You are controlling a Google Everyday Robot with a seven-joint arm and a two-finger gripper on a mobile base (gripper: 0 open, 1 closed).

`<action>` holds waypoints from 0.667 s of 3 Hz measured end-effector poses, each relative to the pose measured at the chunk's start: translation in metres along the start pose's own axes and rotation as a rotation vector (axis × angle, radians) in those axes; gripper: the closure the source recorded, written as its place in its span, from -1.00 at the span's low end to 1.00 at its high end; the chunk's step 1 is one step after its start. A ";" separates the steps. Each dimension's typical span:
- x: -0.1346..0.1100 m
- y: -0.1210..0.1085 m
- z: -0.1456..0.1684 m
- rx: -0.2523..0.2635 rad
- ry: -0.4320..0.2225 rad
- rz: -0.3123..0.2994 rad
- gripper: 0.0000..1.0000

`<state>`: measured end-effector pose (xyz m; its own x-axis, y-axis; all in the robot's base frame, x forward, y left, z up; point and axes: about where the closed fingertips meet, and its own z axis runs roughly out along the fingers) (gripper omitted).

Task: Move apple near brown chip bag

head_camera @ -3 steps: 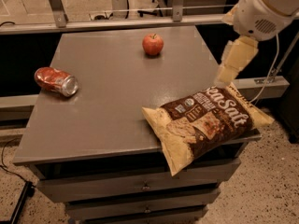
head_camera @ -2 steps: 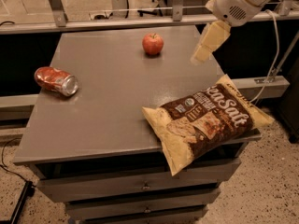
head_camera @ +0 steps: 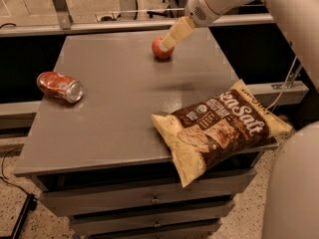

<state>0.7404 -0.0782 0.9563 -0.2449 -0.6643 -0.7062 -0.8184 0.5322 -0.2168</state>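
The apple (head_camera: 158, 52), small and red, sits on the grey table (head_camera: 114, 118) near its far edge, right of centre. My gripper (head_camera: 168, 43), cream-coloured, reaches down from the upper right and its tip is still in the air, above and in front of the apple, covering part of it. The brown chip bag (head_camera: 219, 129), dark brown and pale yellow with white "Sea Salt" lettering, lies flat at the table's front right corner and hangs over the edge. The apple is well apart from the bag, toward the far side.
A crushed red soda can (head_camera: 60, 86) lies on its side at the table's left. Drawers (head_camera: 154, 200) sit below the tabletop. A metal rail (head_camera: 99, 26) runs behind the table. The robot's pale arm (head_camera: 294, 14) fills the right side of the view.
The gripper has moved left and away from the camera, from beside the table's right edge above the bag toward the apple. Apple, bag and can have not moved.
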 end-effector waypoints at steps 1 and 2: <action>-0.003 -0.001 0.043 -0.011 -0.003 0.086 -1.00; -0.005 -0.007 0.078 0.005 0.015 0.145 -1.00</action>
<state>0.7877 -0.0378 0.9088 -0.3682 -0.5880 -0.7202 -0.7712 0.6258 -0.1167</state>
